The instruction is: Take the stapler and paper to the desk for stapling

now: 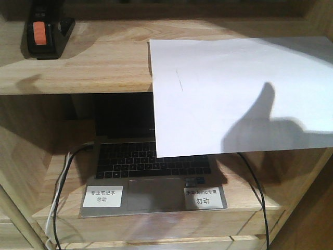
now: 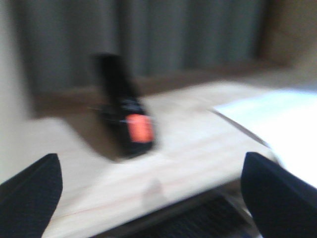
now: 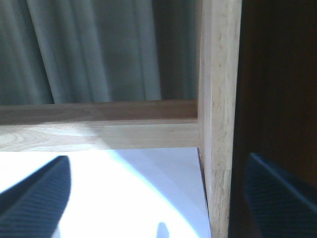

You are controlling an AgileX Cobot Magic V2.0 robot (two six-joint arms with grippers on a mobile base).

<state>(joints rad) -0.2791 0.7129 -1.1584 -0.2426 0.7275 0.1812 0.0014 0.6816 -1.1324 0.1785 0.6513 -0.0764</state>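
**Upper shelf, light-wood shelf unit [image 1: 78,62].** Holds two items.
- Black desktop stapler with orange-red tab [image 1: 47,31]: lies at the far left, toward the rear, well apart from the sheet. The left wrist view shows it blurred [image 2: 126,116], tab end nearest the camera.
- Plain white rectangular sheet of paper [image 1: 234,94]: lies on the right half, its near portion jutting past the shelf's front edge. A dark shadow falls across it.

**Lower compartment (front view only).** Holds an open silver-grey laptop [image 1: 151,172] with two small white printed labels [image 1: 104,197] on its palm rest. Black cables [image 1: 62,177] run down both sides.

**Wrist views only.**
- Left fingers [image 2: 29,198]: black, wide apart, empty, short of the stapler; the paper's edge [image 2: 277,129] lies to the right.
- Right fingers [image 3: 34,198]: wide apart, empty, over the paper [image 3: 124,193], flanking a wooden upright [image 3: 218,124]. Grey curtain [image 3: 99,49] behind.
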